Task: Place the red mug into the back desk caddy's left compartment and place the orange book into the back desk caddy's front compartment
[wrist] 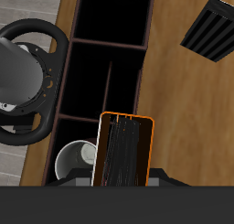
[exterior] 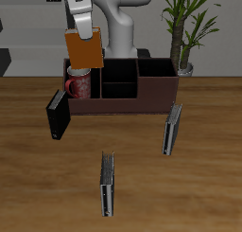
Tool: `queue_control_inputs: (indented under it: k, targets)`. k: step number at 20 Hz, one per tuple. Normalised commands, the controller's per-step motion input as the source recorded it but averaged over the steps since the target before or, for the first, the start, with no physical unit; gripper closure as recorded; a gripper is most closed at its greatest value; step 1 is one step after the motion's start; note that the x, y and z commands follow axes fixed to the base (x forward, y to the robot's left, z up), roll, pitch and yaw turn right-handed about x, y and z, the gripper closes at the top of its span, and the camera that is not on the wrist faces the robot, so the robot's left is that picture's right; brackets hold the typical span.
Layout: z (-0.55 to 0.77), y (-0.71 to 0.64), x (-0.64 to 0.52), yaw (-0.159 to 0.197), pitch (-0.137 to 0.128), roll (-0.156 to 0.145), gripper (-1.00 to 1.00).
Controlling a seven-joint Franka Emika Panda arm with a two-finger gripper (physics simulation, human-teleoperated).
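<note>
Exterior view: my hand [exterior: 83, 29] clamped on orange book [exterior: 84, 49], book hanging upright above caddy [exterior: 151, 90], over end holding red mug [exterior: 78, 84]. Mug already seated in left compartment [exterior: 79, 92]. Wrist view: book [wrist: 123, 152] beside mug [wrist: 75, 160]. Next: shift over small front compartment [exterior: 117, 88], keep book vertical, lower slowly, clear dividers. Black book [exterior: 59, 114] leans on worktop [exterior: 198, 169] by caddy.

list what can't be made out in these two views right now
- Gripper: in the exterior view the plain orange hardcover book covers the far fingertip; in the wrist view both show beside the book.
- Red speckled mug: the dark brown-maroon desk caddy wall hides its base; the wrist view shows only its pale inside.
- Caddy compartment floors: too dark in both views.
- Black book: its cover is too small to read.
</note>
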Motion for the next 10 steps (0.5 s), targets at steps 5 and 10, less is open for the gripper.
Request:
queue_control_inputs:
  k: [5, 10]
  targets:
    - [0.05, -0.11, 0.17, -0.075, -0.002, -0.050, 1.00]
    - [-0.09, 0.08, 0.08, 0.036, 0.007, 0.029, 1.00]
